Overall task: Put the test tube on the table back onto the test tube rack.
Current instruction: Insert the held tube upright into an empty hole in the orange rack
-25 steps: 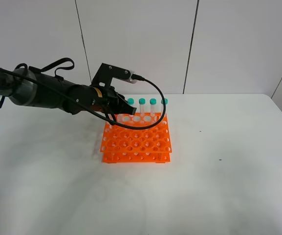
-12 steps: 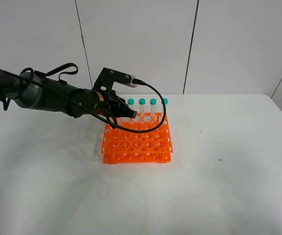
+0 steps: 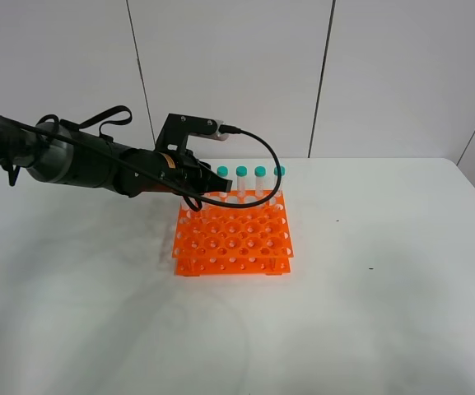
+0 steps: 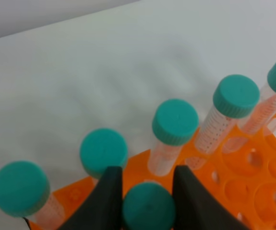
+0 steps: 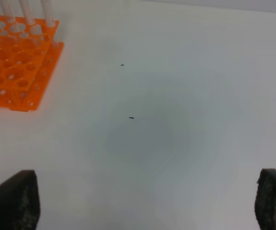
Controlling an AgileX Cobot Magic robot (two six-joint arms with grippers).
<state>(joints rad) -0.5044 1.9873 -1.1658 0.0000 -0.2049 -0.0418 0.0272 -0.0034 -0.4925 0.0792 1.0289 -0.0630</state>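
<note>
The orange test tube rack (image 3: 230,240) stands mid-table on the white table (image 3: 369,321), with several teal-capped tubes (image 3: 250,183) upright in its back row. My left gripper (image 3: 202,194) hangs over the rack's back left corner. In the left wrist view its two black fingers (image 4: 107,201) close around the teal cap of the test tube (image 4: 148,209), which is upright just in front of the back-row tubes (image 4: 175,122) above the rack (image 4: 252,165). The tube's body is hidden. My right gripper (image 5: 142,201) is open and empty over bare table, out of the exterior view.
The rack (image 5: 14,62) lies off to one side in the right wrist view. Two small dark specks (image 5: 131,118) mark the table. A grey panelled wall (image 3: 328,74) stands behind the table's far edge.
My left gripper has stayed over the rack's back left corner. The rack and its tubes have moved a touch to the right.
</note>
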